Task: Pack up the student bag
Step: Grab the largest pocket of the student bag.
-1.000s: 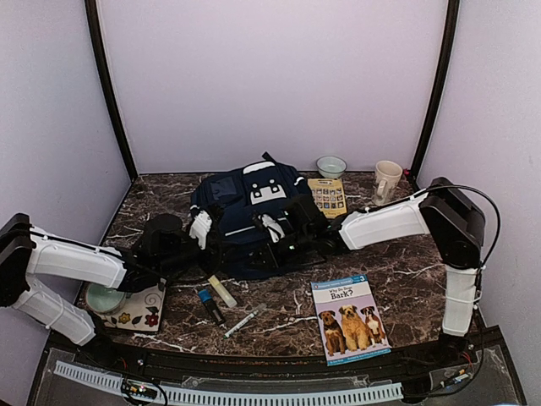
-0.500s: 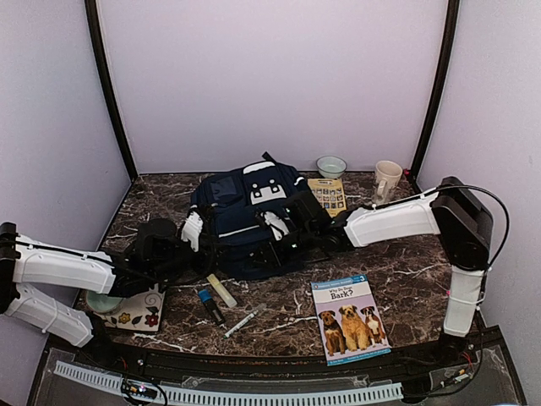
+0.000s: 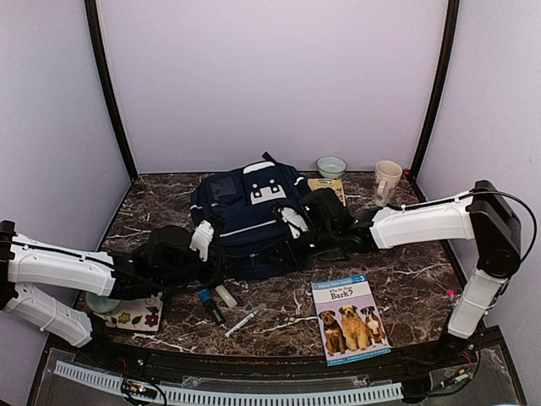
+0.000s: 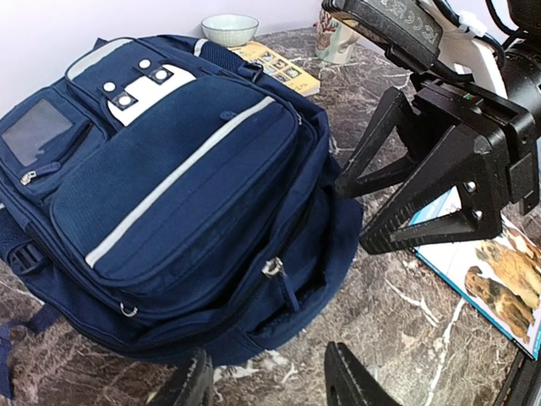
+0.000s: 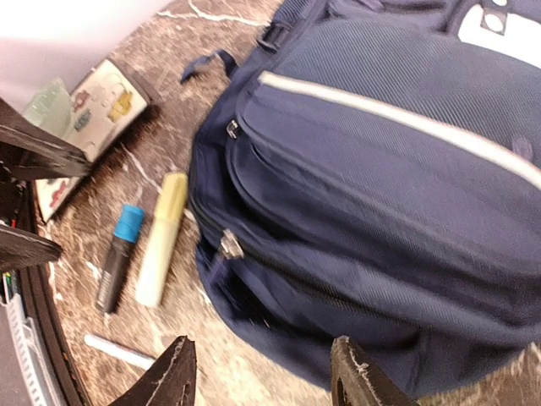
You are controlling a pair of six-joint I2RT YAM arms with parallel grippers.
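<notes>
The student bag [image 3: 250, 213] lies flat in the middle of the table, navy with white stripes and a white patch. Its silver zipper pull [image 4: 272, 267] sits on the near side seam. My left gripper [image 3: 203, 241] is at the bag's near-left corner. In the left wrist view, the left gripper [image 4: 266, 391] is open, with only marble between its fingers. My right gripper [image 3: 293, 223] hovers over the bag's right side. In the right wrist view, the right gripper [image 5: 262, 381] is open above the bag's [image 5: 380, 161] lower edge and holds nothing.
A yellow highlighter [image 5: 161, 237], a blue-capped marker [image 5: 118, 266] and a white pen [image 3: 245, 320] lie in front of the bag. A dog book [image 3: 351, 317] lies at front right. A second book [image 3: 331, 188], a bowl [image 3: 331, 166] and a mug [image 3: 387, 179] stand behind. A floral book [image 3: 135, 311] is at left.
My right gripper has opened and drawn back to the right along the bag. My left gripper has shifted slightly toward the bag's near corner, still open.
</notes>
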